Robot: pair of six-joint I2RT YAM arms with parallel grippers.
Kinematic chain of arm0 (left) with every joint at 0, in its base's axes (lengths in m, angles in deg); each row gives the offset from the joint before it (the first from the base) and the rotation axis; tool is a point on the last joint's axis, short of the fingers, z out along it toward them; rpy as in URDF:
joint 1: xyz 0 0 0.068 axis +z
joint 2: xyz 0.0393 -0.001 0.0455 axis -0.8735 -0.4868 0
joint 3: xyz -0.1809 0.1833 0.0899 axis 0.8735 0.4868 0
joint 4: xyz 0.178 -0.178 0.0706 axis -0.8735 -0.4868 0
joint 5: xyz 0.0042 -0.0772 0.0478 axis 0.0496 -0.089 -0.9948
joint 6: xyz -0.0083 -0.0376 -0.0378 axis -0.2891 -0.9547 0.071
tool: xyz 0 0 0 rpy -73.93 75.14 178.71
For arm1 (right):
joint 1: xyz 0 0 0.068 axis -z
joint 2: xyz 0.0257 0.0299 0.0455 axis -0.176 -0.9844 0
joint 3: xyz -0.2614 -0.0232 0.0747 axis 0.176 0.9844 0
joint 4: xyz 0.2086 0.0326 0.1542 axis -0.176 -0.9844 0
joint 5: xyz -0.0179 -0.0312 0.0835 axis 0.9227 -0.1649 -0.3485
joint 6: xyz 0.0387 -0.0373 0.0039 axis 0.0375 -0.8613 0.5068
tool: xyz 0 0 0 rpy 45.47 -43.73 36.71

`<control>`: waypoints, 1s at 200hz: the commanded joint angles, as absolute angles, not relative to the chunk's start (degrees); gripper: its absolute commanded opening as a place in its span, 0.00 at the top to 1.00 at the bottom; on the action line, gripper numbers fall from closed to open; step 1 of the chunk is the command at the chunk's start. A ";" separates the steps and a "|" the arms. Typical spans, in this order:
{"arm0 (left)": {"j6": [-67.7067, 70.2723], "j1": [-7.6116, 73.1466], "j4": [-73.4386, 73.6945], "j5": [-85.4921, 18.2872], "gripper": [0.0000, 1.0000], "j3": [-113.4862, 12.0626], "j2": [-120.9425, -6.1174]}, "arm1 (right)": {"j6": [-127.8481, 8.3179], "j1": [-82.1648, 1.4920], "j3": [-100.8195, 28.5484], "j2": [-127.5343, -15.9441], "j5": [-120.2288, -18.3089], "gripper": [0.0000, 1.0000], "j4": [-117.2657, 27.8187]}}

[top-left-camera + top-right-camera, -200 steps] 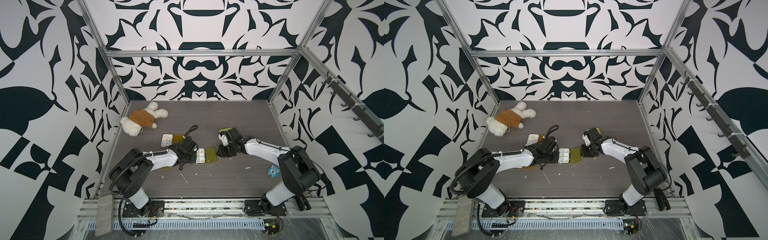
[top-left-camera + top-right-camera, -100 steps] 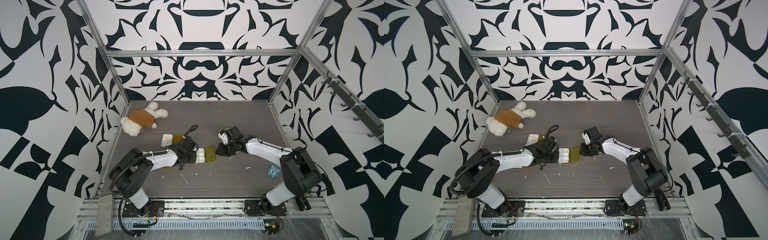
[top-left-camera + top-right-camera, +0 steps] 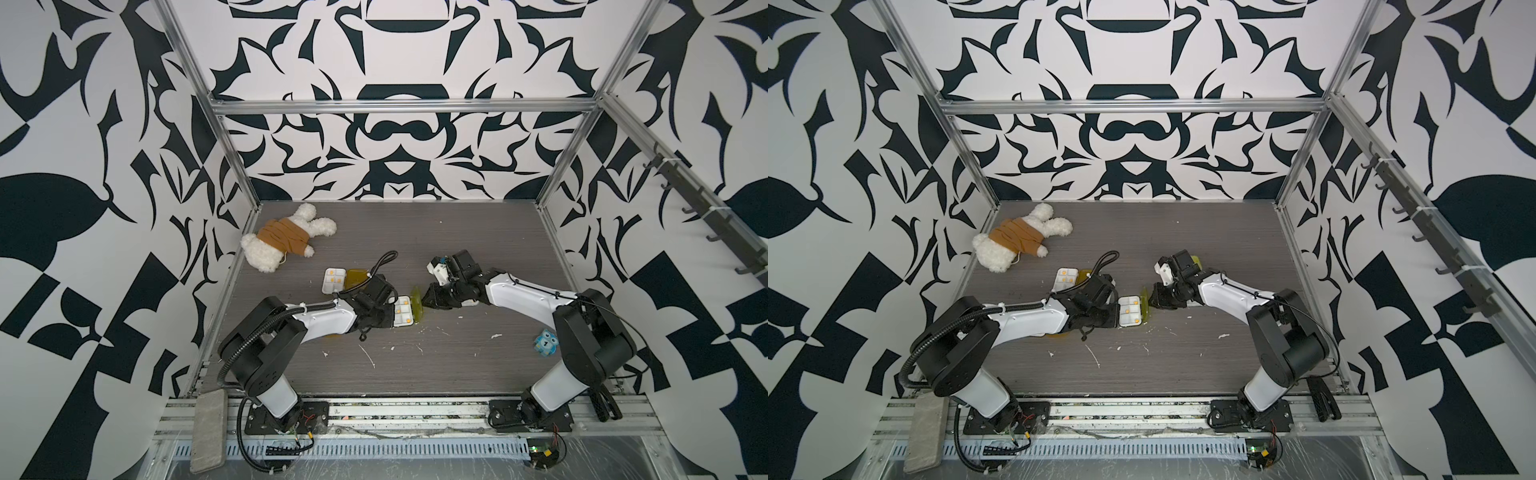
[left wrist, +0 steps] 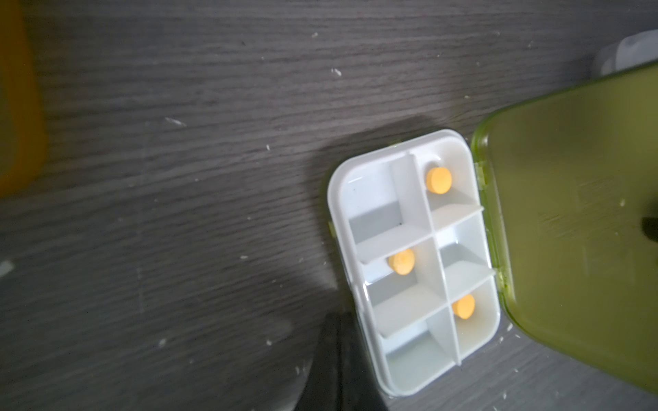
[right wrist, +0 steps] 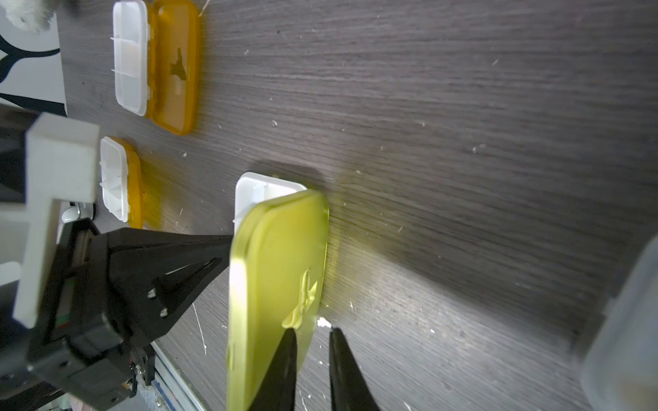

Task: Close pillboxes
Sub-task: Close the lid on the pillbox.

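Left claw (image 4: 338,331): shut, tip against white six-compartment pillbox tray (image 4: 370,188).
Right claw (image 5: 310,334): narrowly parted, empty, one finger against upraised yellow-green translucent lid (image 5: 277,270).

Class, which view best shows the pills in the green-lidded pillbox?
Left wrist: three orange pills clear in the tray. Both top views show only specks; in the right wrist view the raised lid hides them.

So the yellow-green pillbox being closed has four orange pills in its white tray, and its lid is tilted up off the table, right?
Not four: the left wrist view shows three orange pills in the white tray. The rest holds: the yellow-green lid is tilted up off the table.
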State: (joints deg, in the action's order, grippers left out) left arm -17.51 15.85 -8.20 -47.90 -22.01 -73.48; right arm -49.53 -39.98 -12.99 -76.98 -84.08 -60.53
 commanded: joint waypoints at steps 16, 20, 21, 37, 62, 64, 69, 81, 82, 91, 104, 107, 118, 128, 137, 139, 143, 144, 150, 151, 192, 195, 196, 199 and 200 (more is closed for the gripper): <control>-18.04 15.78 -6.98 -47.30 1.00 -21.20 -72.53 | -47.77 -42.06 -16.54 -77.96 -84.45 0.80 -58.69; -18.06 15.78 -6.92 -47.32 1.00 -21.13 -72.48 | -47.71 -42.20 -16.74 -78.05 -84.26 0.80 -58.68; -18.06 15.73 -6.98 -47.33 1.00 -21.17 -72.48 | -47.75 -42.25 -16.80 -78.10 -84.21 0.80 -58.68; -18.06 15.78 -6.84 -47.26 1.00 -21.03 -72.46 | -47.69 -43.02 -17.84 -78.64 -83.37 0.80 -59.02; -17.88 15.78 -6.70 -47.61 1.00 -20.94 -72.14 | -47.67 -44.25 -19.68 -80.19 -81.40 0.80 -60.19; -17.93 15.78 -6.70 -47.64 1.00 -20.96 -72.08 | -47.61 -44.28 -19.81 -80.28 -81.19 0.80 -60.31; -17.89 15.77 -6.70 -47.70 1.00 -20.81 -71.90 | -47.62 -44.56 -20.26 -80.65 -80.65 0.80 -60.71; -17.93 15.78 -6.90 -48.17 1.00 -20.51 -71.19 | -47.78 -45.06 -21.11 -81.45 -79.76 0.79 -61.38; -17.91 15.78 -6.88 -48.14 1.00 -20.46 -71.13 | -47.79 -45.13 -21.14 -81.51 -79.68 0.79 -61.44; -17.99 15.78 -6.89 -48.37 1.00 -19.98 -70.26 | -47.78 -45.41 -21.79 -82.09 -78.70 0.79 -62.02; -18.15 15.78 -7.58 -49.32 1.00 -19.30 -68.66 | -48.02 -45.88 -22.56 -82.66 -77.79 0.79 -62.77; -18.19 15.78 -7.83 -49.63 1.00 -19.15 -68.34 | -48.04 -46.01 -22.77 -82.64 -77.47 0.79 -63.01; -18.36 15.77 -8.73 -50.82 1.00 -18.52 -66.41 | -48.43 -46.60 -23.55 -82.54 -75.52 0.79 -64.00; -18.41 15.78 -9.61 -51.89 1.00 -17.99 -64.51 | -48.96 -47.28 -24.83 -82.58 -72.99 0.78 -65.65; -18.35 15.78 -10.31 -52.73 1.00 -17.46 -62.83 | -49.55 -48.07 -26.21 -82.84 -70.80 0.77 -67.62; -18.33 15.78 -10.48 -52.90 1.00 -17.39 -62.46 | -49.68 -48.27 -26.54 -82.94 -70.36 0.76 -67.95; -18.32 15.78 -10.75 -53.23 1.00 -17.25 -61.91 | -50.06 -48.81 -27.17 -83.17 -69.37 0.76 -68.65; -18.32 15.78 -10.79 -53.27 1.00 -17.16 -61.70 | -50.11 -48.89 -27.33 -83.25 -69.07 0.75 -68.90; -18.24 15.71 -11.09 -53.73 1.00 -16.94 -60.59 | -50.50 -49.66 -28.49 -83.68 -67.18 0.74 -70.36; -18.19 15.74 -11.09 -53.83 1.00 -16.87 -60.38 | -50.60 -49.80 -28.70 -83.77 -66.75 0.74 -70.63; -17.75 15.78 -12.51 -58.33 1.00 -15.45 -54.56 | -52.24 -55.74 -36.91 -88.58 -53.70 0.69 -79.66; -17.79 15.76 -12.50 -58.86 1.00 -15.26 -54.10 | -52.28 -56.17 -37.36 -88.99 -53.06 0.69 -80.02; -17.84 15.81 -12.50 -59.03 1.00 -15.20 -54.01 | -52.32 -56.31 -37.57 -89.10 -52.88 0.69 -80.12; -17.93 15.79 -12.47 -59.54 1.00 -14.92 -53.70 | -52.35 -56.62 -37.98 -89.48 -52.23 0.69 -80.57; -18.00 15.79 -12.48 -59.72 1.00 -14.85 -53.68 | -52.36 -56.71 -38.19 -89.57 -52.02 0.69 -80.70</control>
State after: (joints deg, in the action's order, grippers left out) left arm -17.68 15.85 -10.42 -54.91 -17.29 -56.50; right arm -50.76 -53.92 -33.58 -87.76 -61.98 -73.51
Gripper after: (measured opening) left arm 0.042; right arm 0.310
